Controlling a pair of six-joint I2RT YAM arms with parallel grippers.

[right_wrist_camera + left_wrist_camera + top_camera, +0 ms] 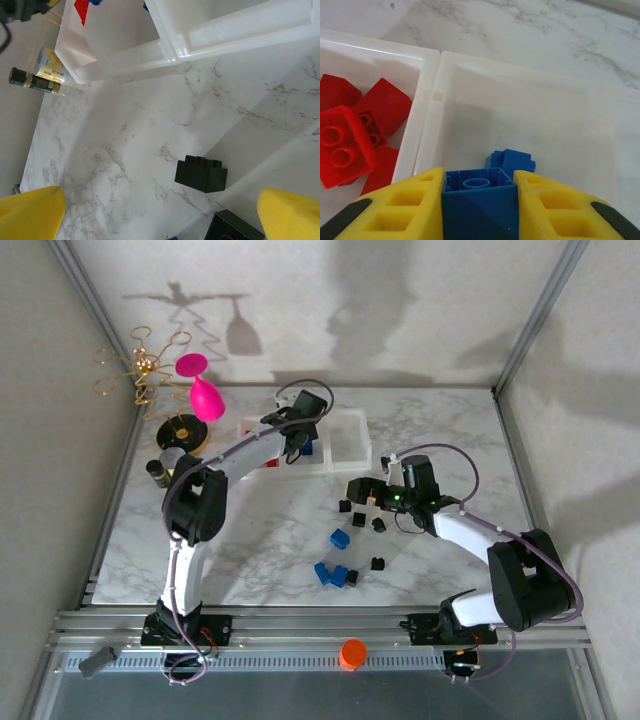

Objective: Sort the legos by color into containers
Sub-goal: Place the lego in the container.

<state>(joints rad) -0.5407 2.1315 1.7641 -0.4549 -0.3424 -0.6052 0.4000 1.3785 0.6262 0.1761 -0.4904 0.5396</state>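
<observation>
Over the middle bin of the clear containers, my left gripper is shut on a blue lego, its hollow underside facing forward. Another blue lego lies on that bin's floor just beyond. Several red legos fill the bin to the left. My right gripper stands open over the table, yellow fingers wide apart, and a black lego lies ahead of them. Loose black legos and blue legos are scattered in front of the containers.
A small dark gold-lidded jar stands left of the bins, with a gold wire stand and a pink plastic glass behind it. An orange round cap rests on the front rail. Grey enclosure walls border the marble table.
</observation>
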